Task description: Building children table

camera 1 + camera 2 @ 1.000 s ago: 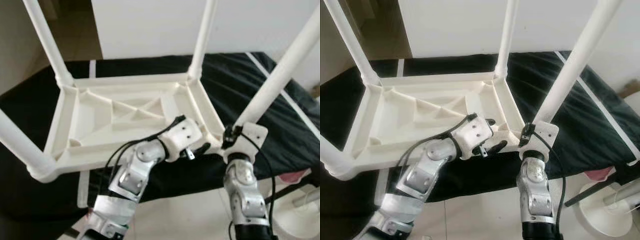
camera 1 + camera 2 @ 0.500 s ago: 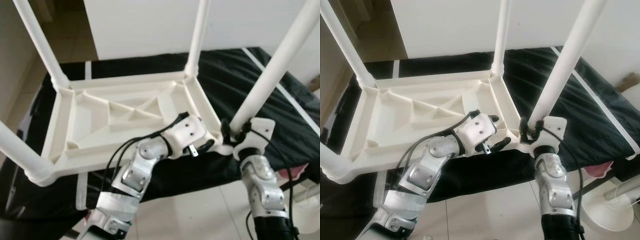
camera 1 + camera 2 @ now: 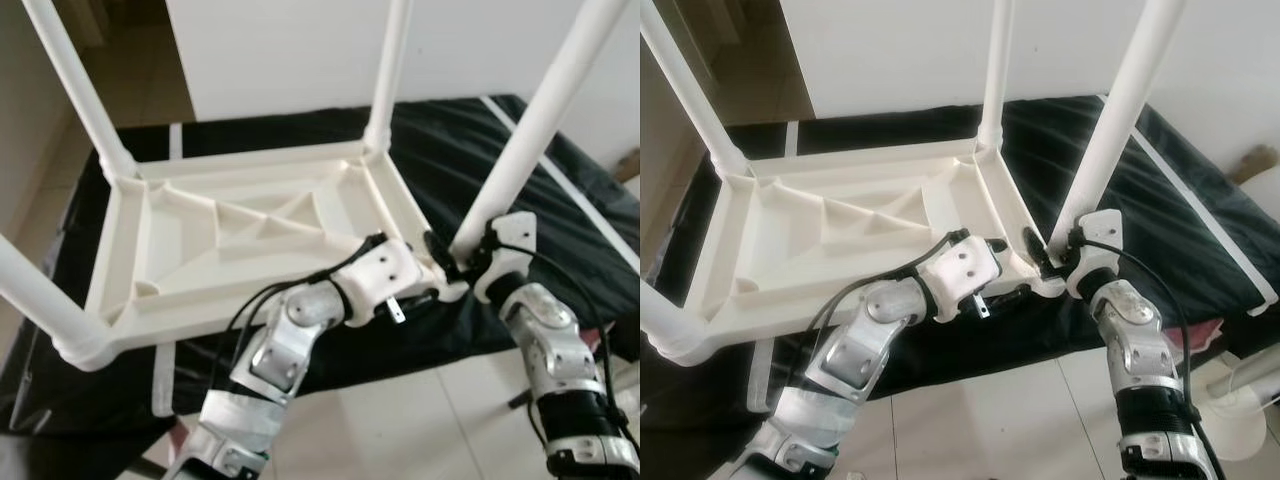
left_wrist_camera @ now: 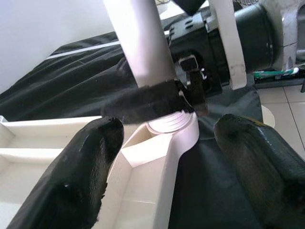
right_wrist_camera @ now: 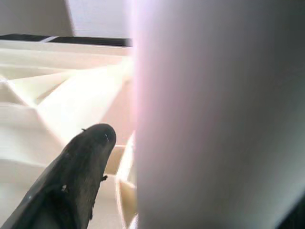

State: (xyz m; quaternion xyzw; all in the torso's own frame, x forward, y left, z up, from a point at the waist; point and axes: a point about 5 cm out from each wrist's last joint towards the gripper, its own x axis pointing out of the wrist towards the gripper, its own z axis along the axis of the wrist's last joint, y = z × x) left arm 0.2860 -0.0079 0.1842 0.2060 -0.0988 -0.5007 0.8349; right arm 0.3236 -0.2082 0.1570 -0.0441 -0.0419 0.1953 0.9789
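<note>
While the upturned table (image 3: pixel 250 235) lies on the black-covered bed (image 3: pixel 520 170), the right gripper (image 3: pixel 455 262) stands open around the near-right leg (image 3: pixel 520 150) at its socket; the left gripper (image 4: pixel 162 157), spread wide, straddles that corner. Seating the leg well likely means screwing it in, untilted.

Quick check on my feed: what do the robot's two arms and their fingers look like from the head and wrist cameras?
Both arms are jointed silver metal segments with black cables looped along them. The left gripper and the right gripper each sit on a white wrist housing, the left one dotted with small dark screw holes. The fingers are long, matte black and rounded at the tips.
</note>
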